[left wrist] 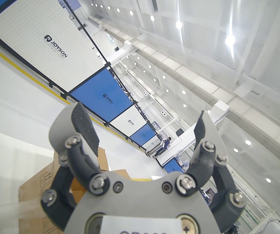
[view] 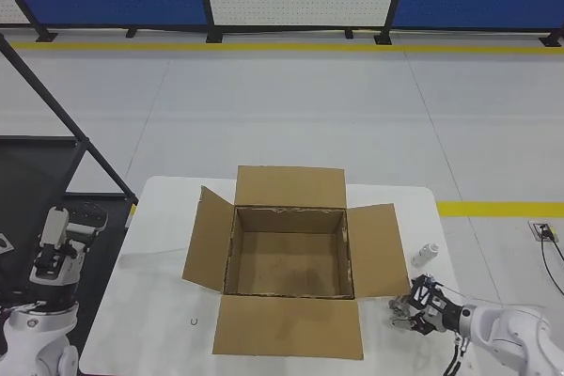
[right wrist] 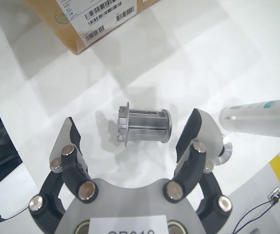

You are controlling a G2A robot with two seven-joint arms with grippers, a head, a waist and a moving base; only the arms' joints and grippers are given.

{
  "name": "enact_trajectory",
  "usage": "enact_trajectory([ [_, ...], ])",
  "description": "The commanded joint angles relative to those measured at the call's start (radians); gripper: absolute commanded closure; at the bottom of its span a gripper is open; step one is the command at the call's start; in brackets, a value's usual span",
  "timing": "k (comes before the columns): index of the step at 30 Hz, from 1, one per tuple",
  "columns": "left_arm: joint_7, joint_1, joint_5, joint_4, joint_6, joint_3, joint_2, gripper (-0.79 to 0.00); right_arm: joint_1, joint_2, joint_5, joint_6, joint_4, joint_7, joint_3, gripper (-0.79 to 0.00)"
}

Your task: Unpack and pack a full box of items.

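1. The right gripper [right wrist: 133, 120] is hanging over the near right part of the white table [right wrist: 203, 57]. Its jaws are standing wide open and gripping nothing
2. A small grey metal cylinder [right wrist: 144, 129], with a flange near one end, is lying on its side on the table. It is sitting between the open jaws and touching neither pad
3. A clear bottle [right wrist: 259, 120] is standing upright just beside one finger of the right gripper. A small clear round piece [right wrist: 225, 151] is peeking out from behind that same finger
4. In the top view, the bottle [view: 426, 254] is resting just past the right gripper [view: 409, 310], near the right flap of the box
5. The left gripper [left wrist: 141, 113] is sitting off the table's left side and pointing up toward the ceiling. Its jaws are spread wide and holding nothing
6. The cardboard box [view: 291, 185] is sitting open in the middle of the table. All four flaps are folding outward and its brown floor is showing. Printed labels are covering the box corner [right wrist: 64, 13] facing the right gripper
7. Beyond the table, a yellow line [view: 291, 45] is running across the pale floor, with blue and white panels [view: 113, 11] standing behind it
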Motion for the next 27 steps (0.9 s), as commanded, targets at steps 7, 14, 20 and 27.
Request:
enact_trajectory([
  [7,-0.007,0.003,-0.004,-0.003,-0.004,-0.002,0.0,-0.785,0.037,-0.009,-0.01,0.031,0.031,0.017,-0.038,-0.785],
  [14,-0.005,0.008,-0.003,-0.004,-0.006,-0.011,0.0,-0.785,0.065,-0.017,-0.002,0.032,0.069,0.006,-0.069,-0.785],
  [20,-0.003,0.011,-0.001,-0.006,-0.008,-0.013,0.0,-0.785,0.065,-0.022,0.012,0.064,0.086,-0.034,-0.076,-0.785],
  [27,0.001,0.012,0.0,-0.008,-0.01,-0.014,0.0,-0.785,0.06,-0.026,0.013,0.087,0.106,-0.074,-0.08,-0.785],
])
